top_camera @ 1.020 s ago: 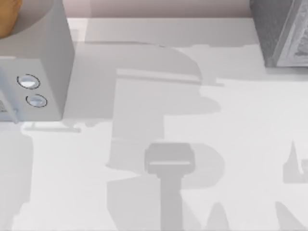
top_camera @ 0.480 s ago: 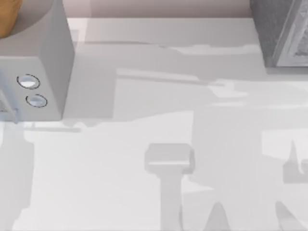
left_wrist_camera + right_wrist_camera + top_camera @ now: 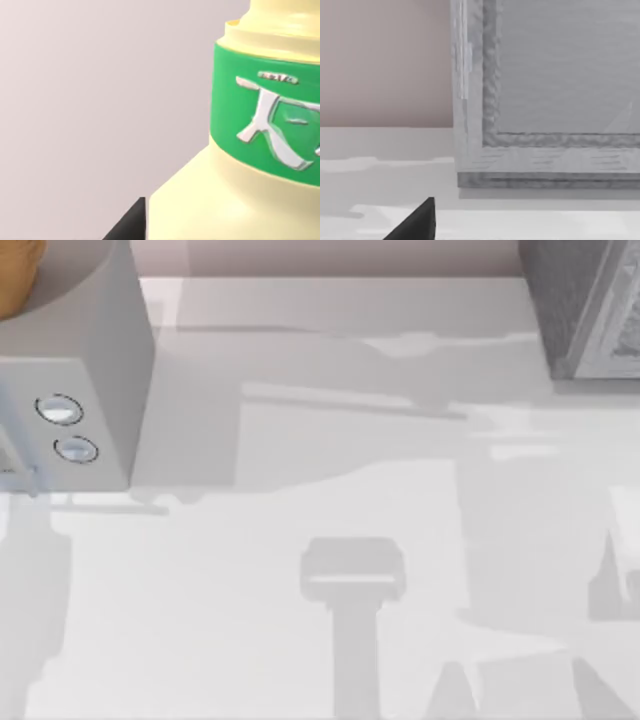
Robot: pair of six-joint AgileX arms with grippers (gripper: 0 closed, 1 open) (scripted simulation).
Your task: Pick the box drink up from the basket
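— Where is the box drink, can you tell?

— Not for sure. Close in front of the left wrist camera stands a pale yellow container [image 3: 235, 200] with a green band [image 3: 260, 110] round it and a silvery character on the band. Its edges are cut off at the frame. It looks rounded, with a shoulder and a narrower top, so I cannot tell whether that is the box drink.

— And the left pincer?

— A dark tip of the left pincer [image 3: 127, 222] pokes in just beside the foot of that container. Wide, narrow or holding, I cannot tell.

— The right one?

— Much the same. A dark wedge of the right pincer [image 3: 415, 222] hangs low over the white tabletop [image 3: 380, 150], facing a grey textured box [image 3: 560, 75] with a framed front. Its state I cannot make out either.

— What stands about on the table?

— From above, a grey appliance [image 3: 90, 330] with two round knobs [image 3: 58, 410] takes the far left corner, cut off at the edge. Something orange [image 3: 15, 275] stands on top of it at the very corner, too little in frame to name. The grey textured box [image 3: 575, 300] fills the far right corner, also cropped. Between them the tabletop [image 3: 300, 520] carries soft grey shadows [image 3: 352, 570], one like a broad head on a stalk near the middle.
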